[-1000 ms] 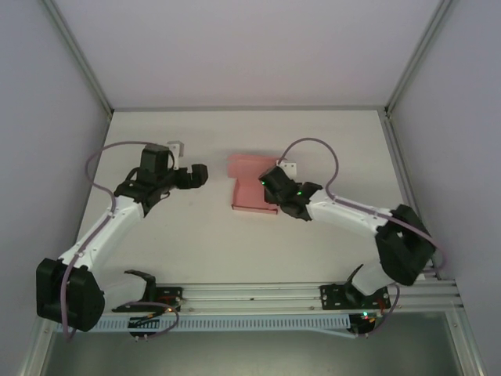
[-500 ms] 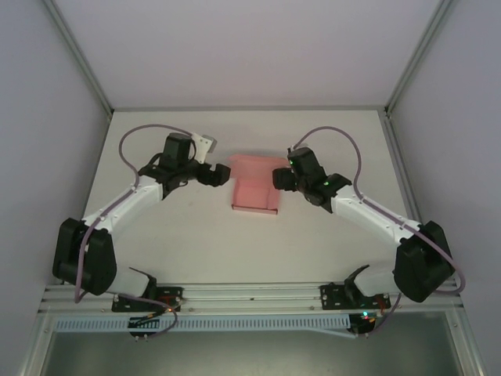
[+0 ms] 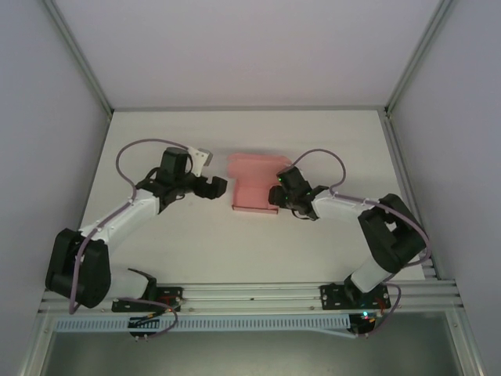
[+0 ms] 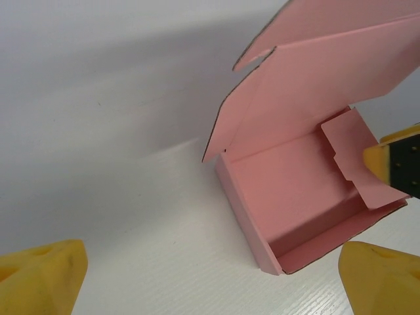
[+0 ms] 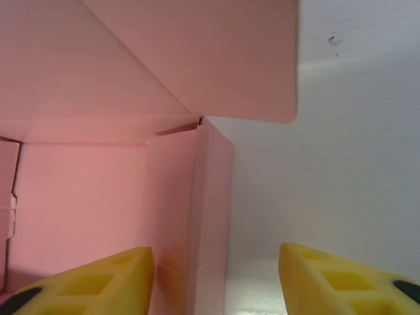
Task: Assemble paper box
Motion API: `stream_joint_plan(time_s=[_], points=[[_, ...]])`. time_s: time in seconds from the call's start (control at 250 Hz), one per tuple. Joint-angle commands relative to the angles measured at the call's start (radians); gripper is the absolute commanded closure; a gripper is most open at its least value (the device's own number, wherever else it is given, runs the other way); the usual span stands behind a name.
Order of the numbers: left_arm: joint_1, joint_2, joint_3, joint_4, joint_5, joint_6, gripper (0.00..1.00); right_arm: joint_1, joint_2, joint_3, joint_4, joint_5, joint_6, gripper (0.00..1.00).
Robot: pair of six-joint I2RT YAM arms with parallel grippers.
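A white table (image 3: 156, 141) carries everything, with the left arm (image 3: 117, 219) and the right arm (image 3: 352, 207) both reaching in toward its middle. Between them, a little toward the far side of the table, sits the paper box (image 3: 252, 188), partly folded into a shallow open tray. Its lid (image 4: 328, 72) is joined along the far wall and stands raised and tilted back, with a small flap at each end. Inside the tray the left wrist view shows the bare pink floor, and a side tab (image 4: 357, 157) on the right-hand wall that leans inward over that floor. The left gripper (image 3: 218, 188) hovers just beside the box's left wall without touching it. Its jaws are spread wide, and its yellow fingertips (image 4: 39, 275) sit far apart at the lower corners of the wrist view. The right gripper (image 3: 279, 196) is at the box's right side, also spread apart. In the right wrist view it straddles the right wall (image 5: 210, 216), with one yellow finger (image 5: 98, 282) inside the tray and the other outside over the table. Neither finger visibly presses the paper. From the left wrist view, one of the right gripper's fingers appears right at the edge of the side tab.
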Motion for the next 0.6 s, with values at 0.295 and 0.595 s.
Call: stream_joint_plan(time_s=[0.295,0.595], points=[[0.007,-0.074,-0.034,0.006,-0.067,-0.029,0.02,0.005,0.040,-0.015,0.032,0.034,0.055,0.86],[0.064,-0.153,-0.078,-0.002,-0.101,-0.098,0.00,0.004,0.107,-0.012,-0.060,0.075,-0.015,1.00]])
